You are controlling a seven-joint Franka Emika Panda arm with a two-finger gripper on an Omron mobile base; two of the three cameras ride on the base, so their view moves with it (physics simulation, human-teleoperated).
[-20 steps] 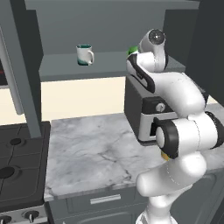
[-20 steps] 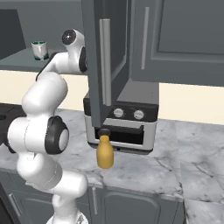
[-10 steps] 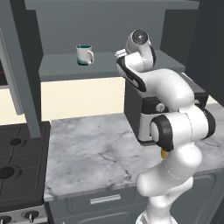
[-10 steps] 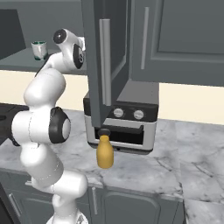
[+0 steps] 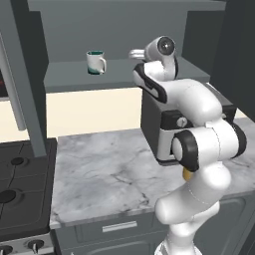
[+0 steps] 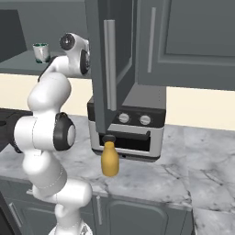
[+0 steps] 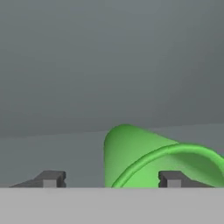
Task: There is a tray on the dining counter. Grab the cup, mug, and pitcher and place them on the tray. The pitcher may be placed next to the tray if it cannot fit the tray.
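In the hand view the bright green cup looks tilted, its rim toward the camera. My gripper is open around it: the right fingertip overlaps the rim and the left fingertip stands well apart from its side. The white mug with its teal inside stands on the grey shelf, left of my raised wrist; it is also in the right base view. The mustard-yellow pitcher stands upright on the marble worktop. The tray and the dining counter are out of view.
A black toaster oven sits on the marble worktop, right behind the pitcher. An open grey cabinet door hangs beside my arm. A dark stove borders the worktop on the left.
My hand has swung left along the shelf toward the mug, and the forearm has turned with it. The strip of green cup seen beside the wrist is now behind the arm.
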